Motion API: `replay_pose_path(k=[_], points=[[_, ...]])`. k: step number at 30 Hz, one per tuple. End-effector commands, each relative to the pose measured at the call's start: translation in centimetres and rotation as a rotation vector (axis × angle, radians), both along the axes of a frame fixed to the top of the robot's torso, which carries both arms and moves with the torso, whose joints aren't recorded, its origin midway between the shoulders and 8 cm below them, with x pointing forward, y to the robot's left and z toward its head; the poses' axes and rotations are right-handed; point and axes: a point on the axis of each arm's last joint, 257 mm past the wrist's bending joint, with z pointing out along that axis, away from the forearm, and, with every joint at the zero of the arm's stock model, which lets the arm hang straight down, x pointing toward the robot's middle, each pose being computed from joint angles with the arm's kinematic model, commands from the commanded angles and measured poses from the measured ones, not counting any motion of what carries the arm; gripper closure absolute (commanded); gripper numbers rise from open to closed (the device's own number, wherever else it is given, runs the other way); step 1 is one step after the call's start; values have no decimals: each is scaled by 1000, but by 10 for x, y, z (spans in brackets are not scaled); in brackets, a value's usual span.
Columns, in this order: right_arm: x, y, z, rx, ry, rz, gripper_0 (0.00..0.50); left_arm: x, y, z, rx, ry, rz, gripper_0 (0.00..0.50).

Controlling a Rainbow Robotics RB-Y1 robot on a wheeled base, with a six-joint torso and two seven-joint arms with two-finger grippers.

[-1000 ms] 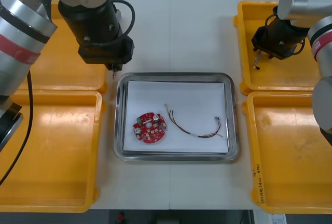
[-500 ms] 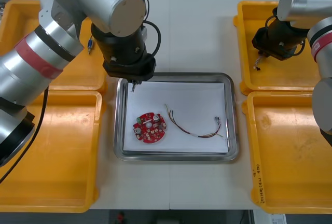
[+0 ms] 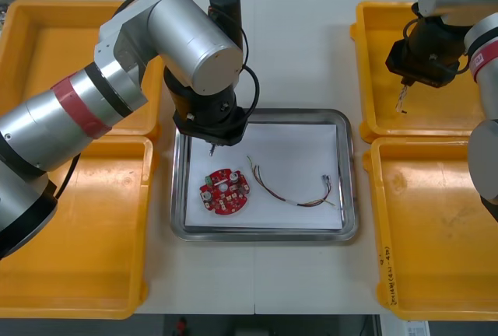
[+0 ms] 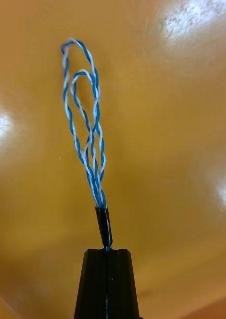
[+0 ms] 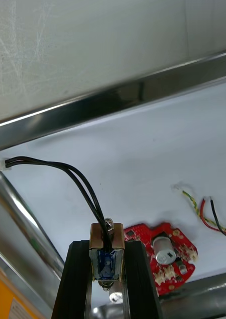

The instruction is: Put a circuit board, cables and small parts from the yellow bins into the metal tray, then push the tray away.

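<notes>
Since a second ago my left gripper (image 3: 212, 148) has swung off the bin side and in over the metal tray (image 3: 264, 113), and it now hangs just inside the rim, with the circuit board (image 3: 224, 191) lying just beyond its tips on the white liner. Its fingers are clamped on a small metal part (image 5: 107, 249), held apart by that part's width, and a black cable (image 5: 68, 174) arches up out of the part. My right gripper (image 3: 405, 83) has shifted only a little; it sits above a yellow bin (image 3: 373, 56), closed tight on the sleeved end of a blue and white cable (image 4: 85, 134) that dangles free of the bin floor beneath it. As I judge it, the job is about half done: the board and a red and yellow cable (image 3: 292, 188) already lie in the tray, to the side of my left gripper. Both held pieces have yet to be set down, and the tray has yet to be pushed away across the surface (image 3: 296, 48).
</notes>
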Motion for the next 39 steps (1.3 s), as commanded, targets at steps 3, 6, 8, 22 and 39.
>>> replay_pose_path(k=[3, 6, 8, 22, 39], points=[[-13, -14, 51, -9, -14, -21, 500, 13, -19, -13, -20, -27, -18, 500], [-25, -16, 71, 4, -6, -21, 500, 17, -19, -19, -10, -37, -18, 499], [-31, -16, 80, 17, 0, -15, 500, 18, -17, -21, -3, -35, -15, 500], [-53, -37, 152, -57, -93, 118, 500, 18, -13, -24, 5, -27, -17, 153], [-51, -32, 165, -98, -125, 161, 500, 8, -12, 3, 2, -11, -18, 0]])
